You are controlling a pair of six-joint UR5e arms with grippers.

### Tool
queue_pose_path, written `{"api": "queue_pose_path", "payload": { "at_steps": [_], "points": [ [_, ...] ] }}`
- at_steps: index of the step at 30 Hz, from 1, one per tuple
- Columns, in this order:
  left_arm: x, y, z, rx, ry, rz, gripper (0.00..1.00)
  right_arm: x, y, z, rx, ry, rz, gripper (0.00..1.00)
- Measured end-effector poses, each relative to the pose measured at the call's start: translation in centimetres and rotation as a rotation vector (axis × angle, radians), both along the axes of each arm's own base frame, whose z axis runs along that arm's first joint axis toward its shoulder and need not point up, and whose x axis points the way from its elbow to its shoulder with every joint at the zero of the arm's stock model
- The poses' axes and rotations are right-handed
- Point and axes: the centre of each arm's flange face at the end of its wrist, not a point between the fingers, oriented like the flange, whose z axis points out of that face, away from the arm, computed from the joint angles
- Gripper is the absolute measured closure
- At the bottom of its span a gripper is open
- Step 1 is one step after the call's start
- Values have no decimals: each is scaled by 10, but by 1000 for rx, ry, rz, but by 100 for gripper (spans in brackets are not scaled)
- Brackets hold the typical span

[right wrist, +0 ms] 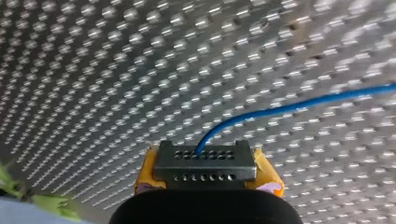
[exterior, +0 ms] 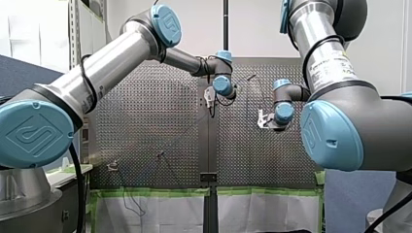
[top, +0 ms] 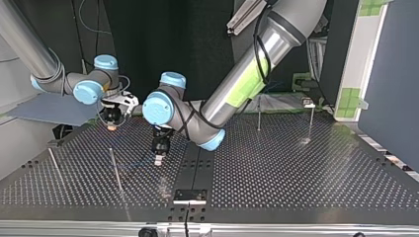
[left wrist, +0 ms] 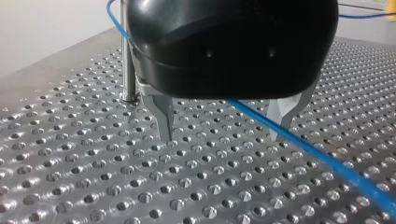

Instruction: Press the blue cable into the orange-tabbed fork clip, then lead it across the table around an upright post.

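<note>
Green tape (exterior: 160, 192) above white sheeting (exterior: 165, 216)

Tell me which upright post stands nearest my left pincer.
The post right beside the left pincer, with the blue cable bending past it. The other posts stand farther off across the table.

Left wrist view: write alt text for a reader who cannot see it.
My left arm's black gripper hangs low over a perforated metal table, its two metal fingers open. A thin blue cable runs between them, nearer one finger, and a slim upright metal post stands beyond the gripper.
</note>
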Motion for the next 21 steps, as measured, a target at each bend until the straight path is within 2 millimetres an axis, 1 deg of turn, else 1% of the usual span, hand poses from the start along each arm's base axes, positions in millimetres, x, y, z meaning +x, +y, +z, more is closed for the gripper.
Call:
{"api": "queue_pose_path", "payload": {
  "at_steps": [5,11,14,21],
  "points": [
    [1,1,0,0,0,9,0,-12,-3,-27,11,7,-18,100],
    [1,2,0,-2,0,14,0,-21,-6,-54,37,21,-31,100],
    [1,2,0,-2,0,15,0,-24,-7,-62,42,23,-34,100],
    [1,2,0,-2,0,15,0,-25,-7,-70,52,27,-36,100]
  ]
}}
